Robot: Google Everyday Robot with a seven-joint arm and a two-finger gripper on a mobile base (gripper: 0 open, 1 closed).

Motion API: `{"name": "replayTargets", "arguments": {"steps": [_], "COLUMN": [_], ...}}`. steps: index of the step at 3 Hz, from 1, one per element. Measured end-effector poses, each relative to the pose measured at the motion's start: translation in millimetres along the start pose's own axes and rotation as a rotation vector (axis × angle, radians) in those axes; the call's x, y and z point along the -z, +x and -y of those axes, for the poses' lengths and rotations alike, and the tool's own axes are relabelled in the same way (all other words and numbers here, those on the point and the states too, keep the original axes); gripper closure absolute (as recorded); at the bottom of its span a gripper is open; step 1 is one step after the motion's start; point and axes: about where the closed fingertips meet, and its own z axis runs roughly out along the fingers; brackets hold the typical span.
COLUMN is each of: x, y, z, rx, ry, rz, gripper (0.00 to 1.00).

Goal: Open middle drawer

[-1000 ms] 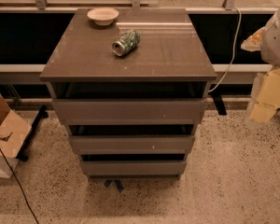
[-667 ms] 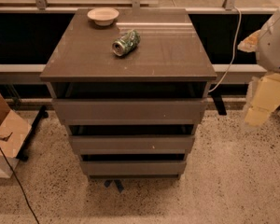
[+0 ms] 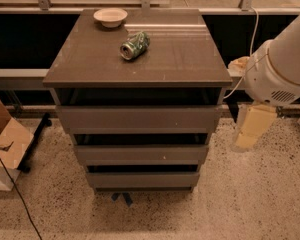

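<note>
The grey-brown cabinet point(image 3: 140, 54) stands in the middle of the camera view with three stacked handleless drawer fronts. The middle drawer point(image 3: 140, 154) has a medium-height front with a tiny pale speck, and it sits nearly flush, a dark gap above it. The taller top drawer front point(image 3: 137, 118) is above it and the shortest front point(image 3: 142, 179) below. My white arm point(image 3: 282, 66) comes in from the right. My pale gripper point(image 3: 252, 128) hangs below it, to the right of the cabinet at about top-drawer height, apart from the drawers.
A crushed green can point(image 3: 135, 45) lies on the cabinet top and a pale bowl point(image 3: 110, 17) stands at its back. A cardboard box point(image 3: 5, 144) is on the floor at the left. A black cable point(image 3: 15, 194) runs over the speckled floor.
My arm and gripper have moved left and down, closer to the cabinet's right side. The drawers, can and bowl have not moved.
</note>
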Motion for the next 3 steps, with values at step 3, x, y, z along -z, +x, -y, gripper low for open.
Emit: {"name": "replayTargets", "arguments": {"steps": [3], "x": [-85.1], "y": [3.8], "z": [-11.7], "rx": [0.020], "ry": [-0.016], "rz": [0.196], "gripper": [0.00]}}
